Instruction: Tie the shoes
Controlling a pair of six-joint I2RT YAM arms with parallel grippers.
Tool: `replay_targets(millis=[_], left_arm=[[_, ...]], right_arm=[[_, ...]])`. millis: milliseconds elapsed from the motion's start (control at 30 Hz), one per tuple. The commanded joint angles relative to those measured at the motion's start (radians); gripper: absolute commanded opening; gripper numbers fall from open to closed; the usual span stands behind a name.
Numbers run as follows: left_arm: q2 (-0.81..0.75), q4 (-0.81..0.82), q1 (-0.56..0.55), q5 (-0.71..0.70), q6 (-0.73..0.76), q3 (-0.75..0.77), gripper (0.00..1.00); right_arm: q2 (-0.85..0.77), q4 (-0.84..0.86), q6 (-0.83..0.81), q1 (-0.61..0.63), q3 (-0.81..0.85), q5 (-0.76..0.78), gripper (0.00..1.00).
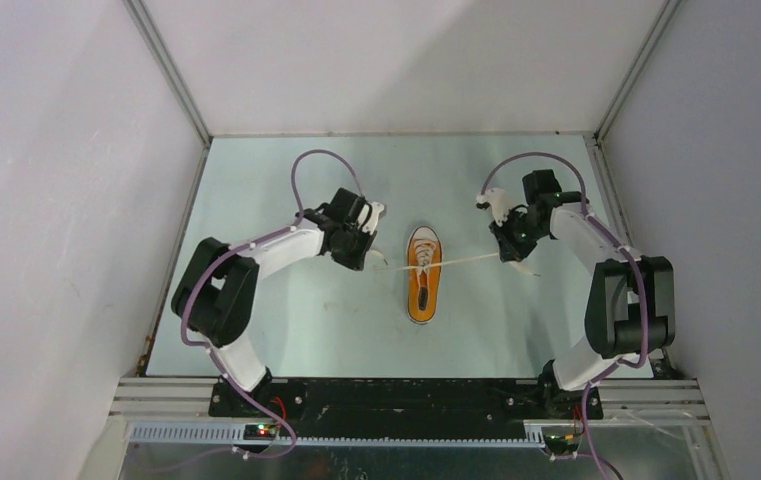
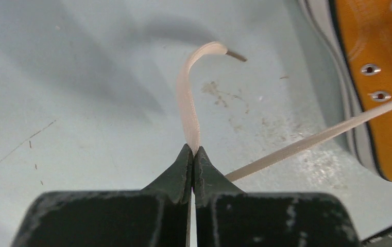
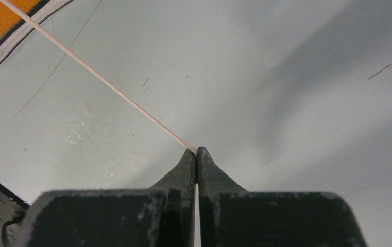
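Note:
A small orange sneaker [image 1: 422,273] with a white toe cap, lies in the middle of the table, toe pointing away from the arm bases. Its white laces stretch out to both sides. My left gripper [image 1: 374,259] sits just left of the shoe and is shut on the left lace [image 2: 189,103], whose free end curls up past the tips. My right gripper [image 1: 509,258] is to the shoe's right, shut on the right lace [image 3: 106,81], which runs taut back to the sneaker [image 3: 13,23]. The sneaker's eyelet side [image 2: 384,77] shows in the left wrist view.
The pale table surface [image 1: 306,320] is fenced by white walls on the left, back and right. A black base rail [image 1: 386,395] with both arm mounts runs along the near edge. Purple cables loop over each arm.

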Motion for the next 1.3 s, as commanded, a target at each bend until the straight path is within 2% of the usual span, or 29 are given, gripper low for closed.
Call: replay_targets(millis=[0,233,600,633,767,800,900,967,1000,1033,1100,1167,1267], left_arm=[[-0.03,-0.064,0.012,-0.27,0.038,-0.064,0.0],[-0.063,-0.064,0.006,-0.324,0.073,-0.087,0.0],[-0.099,-0.066,-0.003,-0.328,0.082,-0.085,0.0],[-0.097,-0.065,-0.003,-0.306,0.08,-0.085,0.0],[-0.083,-0.056,-0.015,-0.016,0.084,-0.051,0.0],[-0.078,-0.06,-0.019,0.077,0.094,-0.025,0.0],[-0.049,-0.067,-0.038,0.206,0.089,0.032,0.0],[-0.029,-0.078,-0.041,0.272,0.086,0.067,0.0],[-0.022,-0.085,-0.04,0.296,0.086,0.089,0.0],[-0.011,-0.092,-0.04,0.3,0.085,0.096,0.0],[-0.004,-0.096,-0.04,0.32,0.085,0.108,0.0],[0.005,-0.094,-0.038,0.359,0.081,0.111,0.0],[0.022,-0.095,-0.031,0.443,0.058,0.114,0.0]], right_arm=[[-0.033,-0.022,0.038,-0.079,-0.009,0.095,0.0],[-0.047,0.014,0.049,-0.149,-0.068,0.127,0.0],[-0.057,0.051,0.078,-0.186,-0.088,0.163,0.0],[-0.059,0.043,0.073,-0.185,-0.088,0.155,0.0],[-0.106,0.005,0.049,-0.131,-0.088,0.048,0.0],[-0.127,-0.004,0.043,-0.094,-0.088,-0.009,0.0],[-0.163,-0.042,0.021,-0.008,-0.088,-0.11,0.0],[-0.188,-0.041,0.012,0.055,-0.088,-0.126,0.13],[-0.213,-0.031,0.006,0.097,-0.086,-0.118,0.23],[-0.229,-0.02,0.002,0.136,-0.082,-0.106,0.27],[-0.279,0.029,-0.009,0.199,-0.077,-0.096,0.42],[-0.334,0.088,-0.027,0.281,-0.076,-0.082,0.5],[-0.343,0.172,-0.084,0.406,-0.076,-0.05,0.54]])
